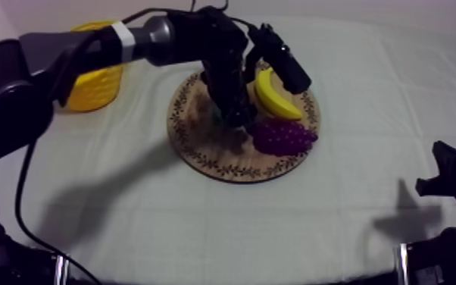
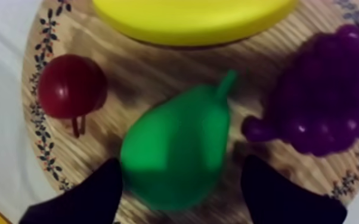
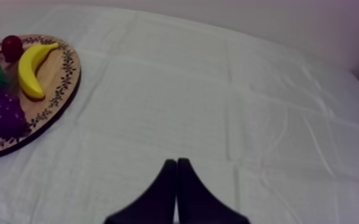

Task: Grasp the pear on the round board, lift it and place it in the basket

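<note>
The pear (image 2: 176, 149) is straddled by the spread left gripper (image 2: 182, 164).
Contact seemingly unmade; yellow basket (image 1: 95, 85) seen at the board's (image 1: 201, 155) ten o'clock; right gripper (image 3: 177, 164) clenched.

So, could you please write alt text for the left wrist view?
The open left tool straddles a green pear on the board, one finger at each side. A small red fruit, a banana and grapes lie around it.

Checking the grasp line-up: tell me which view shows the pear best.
The left wrist view: the pear lies on the board between the open fingers of the left hand. In the top view the left arm covers it. The right wrist view catches a green part beside the grapes.
</note>
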Robot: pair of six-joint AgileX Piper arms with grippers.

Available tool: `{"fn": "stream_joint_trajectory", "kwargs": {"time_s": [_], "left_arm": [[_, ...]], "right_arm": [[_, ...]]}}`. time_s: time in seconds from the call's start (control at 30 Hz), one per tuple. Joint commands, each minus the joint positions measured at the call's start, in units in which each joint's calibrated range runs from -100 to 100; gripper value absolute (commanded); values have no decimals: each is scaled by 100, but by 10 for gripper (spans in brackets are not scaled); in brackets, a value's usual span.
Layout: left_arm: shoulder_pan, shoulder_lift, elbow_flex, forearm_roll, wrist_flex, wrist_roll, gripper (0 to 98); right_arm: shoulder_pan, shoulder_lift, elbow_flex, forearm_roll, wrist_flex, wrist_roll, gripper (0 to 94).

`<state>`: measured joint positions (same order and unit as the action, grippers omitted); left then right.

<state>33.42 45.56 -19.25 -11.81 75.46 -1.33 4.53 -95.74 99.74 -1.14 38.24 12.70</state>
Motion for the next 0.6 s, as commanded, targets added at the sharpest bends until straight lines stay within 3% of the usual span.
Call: {"fn": "stream_joint_trajectory", "kwargs": {"time_s": [0.0,0.33,0.57], "left_arm": [[5,257,-251,-15,182,45,618],[14,379,-498,-193,493,334,497],[35,-973,382,-696,753,685,493]], "right_arm": [[-1,-2,4,0,-1,2,3],[-1,-2,4,0,-1,-1,3],[-1,-2,4,0,-1,0,3]]}}
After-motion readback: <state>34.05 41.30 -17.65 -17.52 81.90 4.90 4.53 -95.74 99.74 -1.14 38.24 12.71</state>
